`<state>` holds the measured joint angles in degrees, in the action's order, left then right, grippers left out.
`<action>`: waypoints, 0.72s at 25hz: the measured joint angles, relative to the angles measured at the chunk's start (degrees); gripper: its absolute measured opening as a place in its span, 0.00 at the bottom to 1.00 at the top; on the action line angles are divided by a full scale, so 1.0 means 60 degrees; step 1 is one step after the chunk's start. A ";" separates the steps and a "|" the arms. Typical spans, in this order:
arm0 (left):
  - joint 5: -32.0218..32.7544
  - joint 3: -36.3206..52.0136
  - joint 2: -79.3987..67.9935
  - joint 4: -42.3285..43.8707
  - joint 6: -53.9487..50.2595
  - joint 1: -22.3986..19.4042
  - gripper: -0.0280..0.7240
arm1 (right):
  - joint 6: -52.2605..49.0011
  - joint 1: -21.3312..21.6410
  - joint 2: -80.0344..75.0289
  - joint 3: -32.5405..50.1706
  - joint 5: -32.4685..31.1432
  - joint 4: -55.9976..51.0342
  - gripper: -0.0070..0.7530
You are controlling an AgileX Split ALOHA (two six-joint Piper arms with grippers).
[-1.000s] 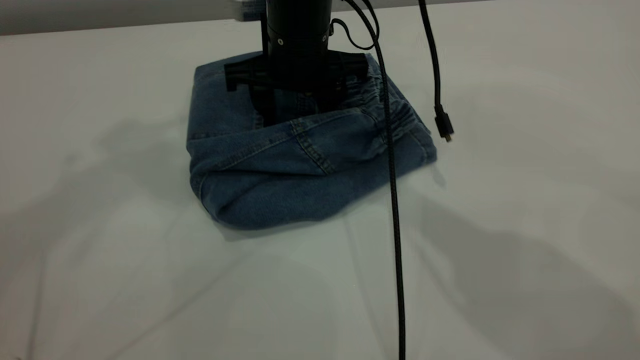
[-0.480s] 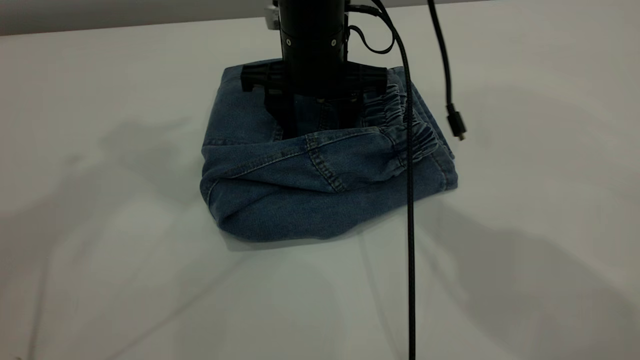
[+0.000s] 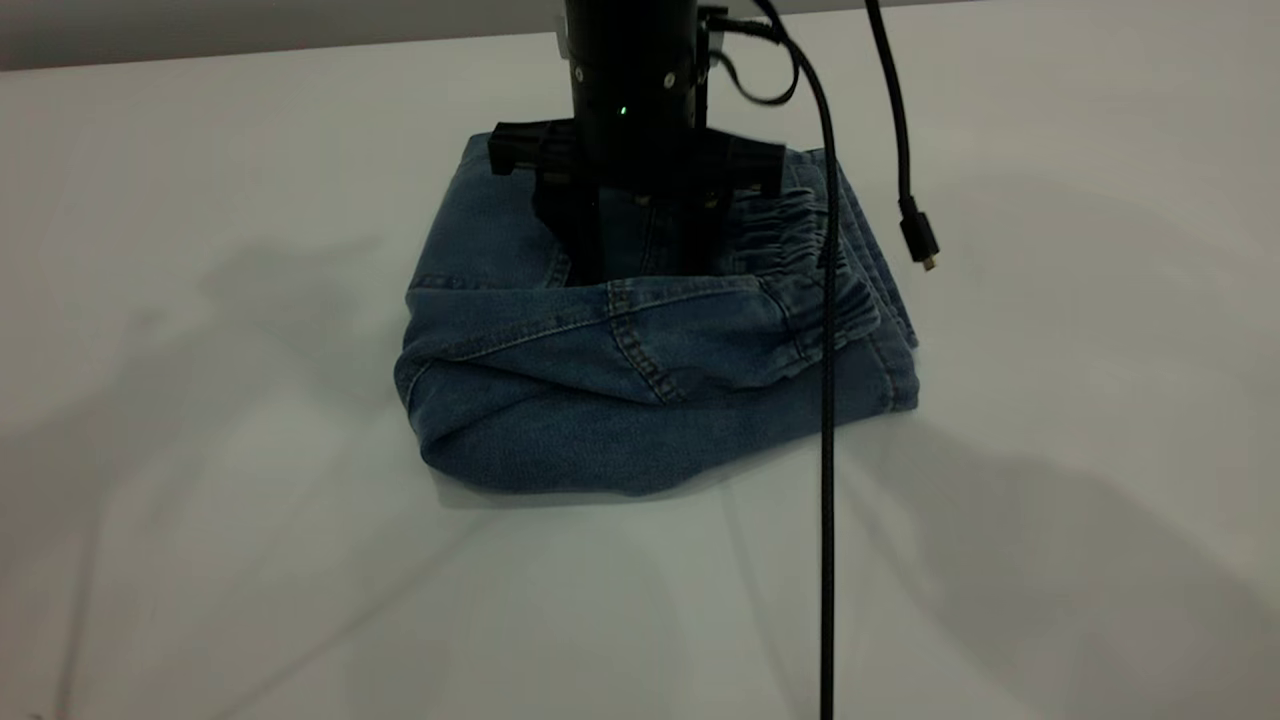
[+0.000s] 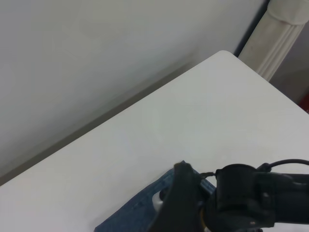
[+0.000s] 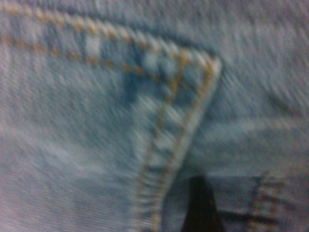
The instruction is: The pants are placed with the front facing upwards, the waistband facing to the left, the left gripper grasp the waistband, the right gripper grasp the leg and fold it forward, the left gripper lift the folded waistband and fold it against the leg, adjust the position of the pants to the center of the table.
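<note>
The blue denim pants lie folded in a thick bundle on the white table. The ruched waistband shows along the top at the bundle's right. Which layer is the leg I cannot tell. My right gripper comes straight down onto the bundle, partly closed, its two fingers pinching the denim behind the front fold. Its wrist view is filled with tan-stitched denim and one dark fingertip. The left gripper is outside the exterior view; its wrist view looks over the table at a pants corner and the right arm.
A thick black cable hangs from the right arm across the pants' right side down to the front edge. A second cable ends in a loose plug in the air right of the pants. A wall and the table's far corner show in the left wrist view.
The right gripper has slid the folded pants to the right and toward the near edge, staying closed on them. The hanging cables moved along with it.
</note>
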<state>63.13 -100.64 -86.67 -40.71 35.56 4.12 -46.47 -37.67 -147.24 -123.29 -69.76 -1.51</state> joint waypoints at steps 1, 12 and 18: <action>0.0000 0.0000 0.0000 0.0000 0.0000 0.0000 0.82 | 0.0000 0.0000 0.0167 0.0000 -0.0131 0.0251 0.55; 0.0109 0.0000 0.0098 0.0090 0.0093 0.0000 0.82 | 0.2909 0.0000 0.2789 -0.1146 -0.0090 0.2620 0.55; 0.0630 0.0000 0.0910 0.0488 0.0296 0.0000 0.82 | 0.5576 0.0000 0.4705 -0.1134 -0.0111 0.1210 0.55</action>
<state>66.91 -100.64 -81.21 -37.79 37.33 4.12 -13.02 -37.67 -119.01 -130.09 -70.43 5.76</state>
